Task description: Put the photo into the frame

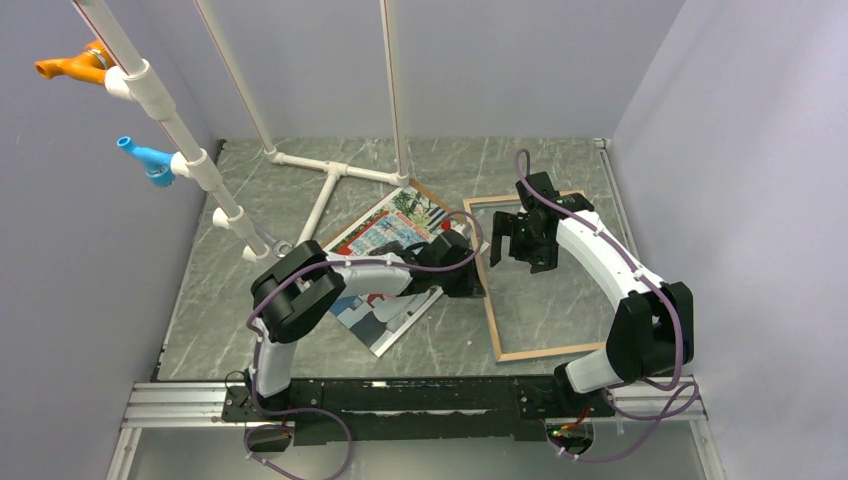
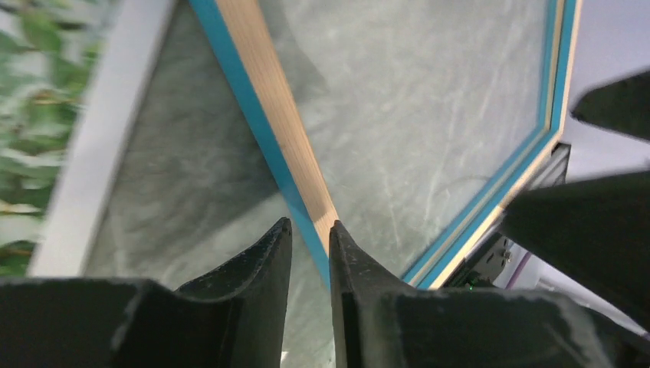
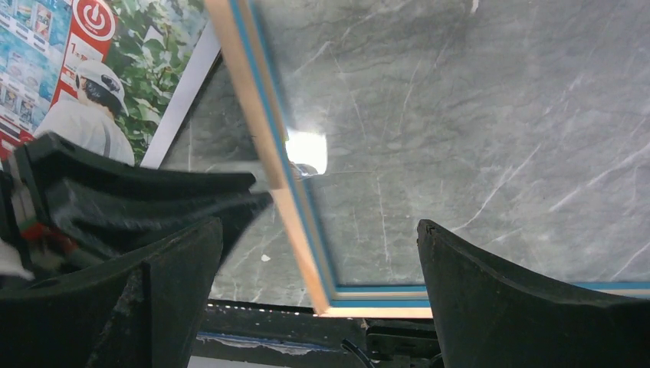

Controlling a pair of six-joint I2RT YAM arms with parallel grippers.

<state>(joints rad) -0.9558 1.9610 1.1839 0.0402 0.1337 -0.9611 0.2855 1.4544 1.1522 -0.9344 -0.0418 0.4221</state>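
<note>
The frame [image 1: 550, 352], thin light wood with a blue inner face, lies on the grey table right of centre. My left gripper [image 1: 478, 272] reaches to its left rail. In the left wrist view the gripper [image 2: 310, 230] stands nearly shut, with that wood and blue rail [image 2: 268, 84] running between the tips. The rail looks lifted a little off the table. My right gripper [image 1: 512, 238] hovers wide open over the frame's far left part; its wrist view shows the rail [image 3: 264, 130] between its spread fingers, untouched. The photo [image 1: 385, 232] lies face up left of the frame, partly under my left arm.
A brown backing board [image 1: 440, 198] peeks out under the photo's far edge. A white pipe stand [image 1: 330, 185] sits on the table at the back. Slanted pipes carry an orange fitting [image 1: 75, 65] and a blue fitting [image 1: 150, 160] at left. Walls close in the table's sides.
</note>
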